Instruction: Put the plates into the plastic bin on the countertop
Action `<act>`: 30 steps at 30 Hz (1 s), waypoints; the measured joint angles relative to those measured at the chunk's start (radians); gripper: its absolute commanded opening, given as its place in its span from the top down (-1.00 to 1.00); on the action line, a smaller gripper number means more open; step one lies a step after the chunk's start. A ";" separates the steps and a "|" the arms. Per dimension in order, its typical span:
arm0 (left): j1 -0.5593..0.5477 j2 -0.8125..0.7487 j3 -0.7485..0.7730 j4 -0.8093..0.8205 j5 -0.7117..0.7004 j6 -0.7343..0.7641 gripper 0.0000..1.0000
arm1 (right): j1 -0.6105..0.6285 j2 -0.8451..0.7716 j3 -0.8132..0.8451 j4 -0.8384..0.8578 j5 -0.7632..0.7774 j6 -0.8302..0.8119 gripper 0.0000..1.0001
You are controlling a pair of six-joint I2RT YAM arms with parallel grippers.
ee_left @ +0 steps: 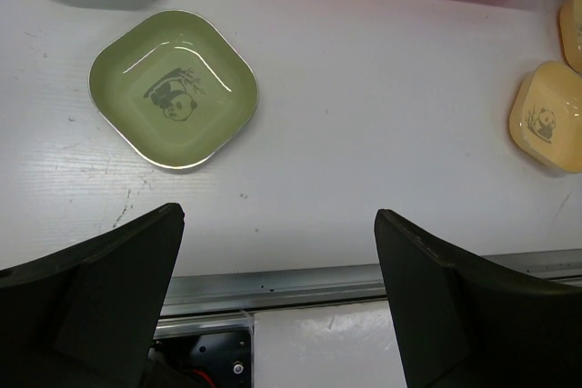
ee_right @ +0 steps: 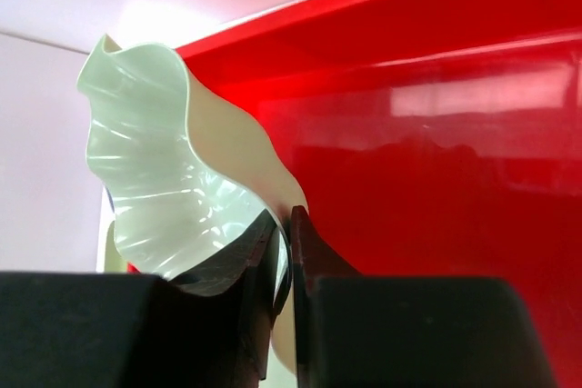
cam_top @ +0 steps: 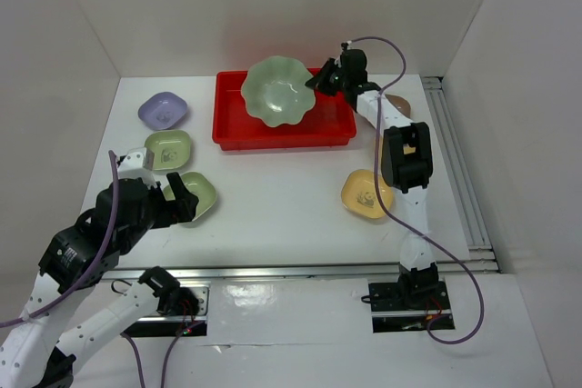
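The large pale green scalloped plate (cam_top: 280, 90) hangs tilted over the red plastic bin (cam_top: 232, 117), with my right gripper (cam_top: 320, 82) shut on its right rim. In the right wrist view the fingers (ee_right: 289, 224) pinch the rim of the scalloped plate (ee_right: 164, 170) against the red bin (ee_right: 436, 124) behind it. My left gripper (cam_top: 175, 202) is open and empty, just left of a green plate (cam_top: 197, 195). In the left wrist view it (ee_left: 277, 217) hovers over the countertop (ee_left: 364, 115) below that green plate (ee_left: 173, 88).
On the countertop lie a lavender plate (cam_top: 164, 111), a second green plate (cam_top: 169, 149), a yellow plate (cam_top: 367, 194) and a brownish-pink plate (cam_top: 401, 104) behind the right arm. A second yellow plate (ee_left: 573, 29) shows in the left wrist view. A metal rail (cam_top: 459, 170) runs along the right.
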 measured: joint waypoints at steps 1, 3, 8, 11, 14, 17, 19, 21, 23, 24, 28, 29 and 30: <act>0.000 0.000 0.000 0.000 0.000 0.000 -1.00 | 0.000 0.000 -0.004 -0.006 0.005 -0.005 0.61; 0.000 0.000 0.000 0.000 0.000 0.000 -1.00 | -0.002 0.000 -0.011 -0.014 0.010 -0.013 0.56; 0.000 -0.004 0.000 0.000 0.005 0.001 -1.00 | -0.007 0.000 -0.016 -0.053 0.032 -0.026 -0.14; 0.000 -0.008 0.000 0.000 0.008 0.001 -1.00 | -0.015 0.000 -0.018 -0.054 0.037 -0.029 -0.58; 0.000 -0.008 0.000 0.000 0.010 0.001 -1.00 | -0.020 0.000 -0.018 -0.055 0.035 -0.038 -0.90; 0.000 -0.008 0.000 0.000 0.016 0.002 -1.00 | -0.022 -0.005 -0.017 -0.059 0.032 -0.053 -1.00; 0.000 -0.008 0.000 0.001 0.019 0.002 -1.00 | -0.022 -0.007 -0.003 -0.080 0.031 -0.068 -1.00; 0.000 -0.008 -0.001 0.007 0.035 0.004 -1.00 | -0.025 -0.010 0.030 -0.117 0.037 -0.093 -1.00; 0.000 -0.007 -0.001 0.018 0.058 0.006 -1.00 | -0.026 -0.020 0.076 -0.159 0.060 -0.116 -1.00; 0.000 -0.006 -0.001 0.025 0.069 0.006 -1.00 | -0.026 -0.030 0.099 -0.185 0.077 -0.126 -1.00; 0.000 0.018 -0.014 0.087 0.134 -0.001 -1.00 | -0.032 -0.103 0.174 -0.282 0.177 -0.162 -1.00; 0.000 0.029 -0.025 0.110 0.155 -0.004 -1.00 | -0.034 -0.133 0.174 -0.303 0.207 -0.169 -1.00; 0.000 0.044 -0.042 0.139 0.179 -0.006 -1.00 | -0.037 -0.163 0.174 -0.331 0.237 -0.178 -1.00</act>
